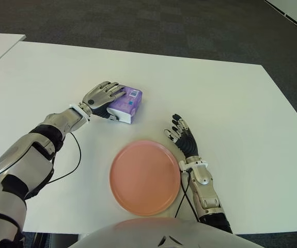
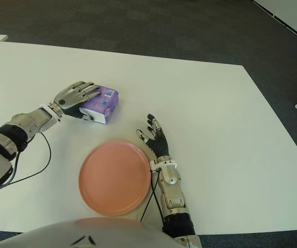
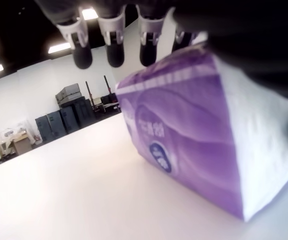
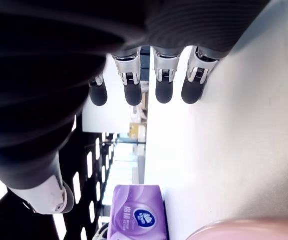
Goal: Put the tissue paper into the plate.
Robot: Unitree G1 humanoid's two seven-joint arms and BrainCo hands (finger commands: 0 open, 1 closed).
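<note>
The left hand [image 1: 103, 96] is laying its fingers across the top of the purple tissue pack [image 1: 126, 103], which is sitting on the white table [image 1: 231, 103] just beyond the pink plate [image 1: 144, 177], to its far left. The fingers are draping over it rather than clamping, so I'd say the grasp is being formed. Next it needs closing, lifting, and carrying near and right. The right hand [image 1: 182, 135] is hovering open by the plate's right rim, clear of the path.
</note>
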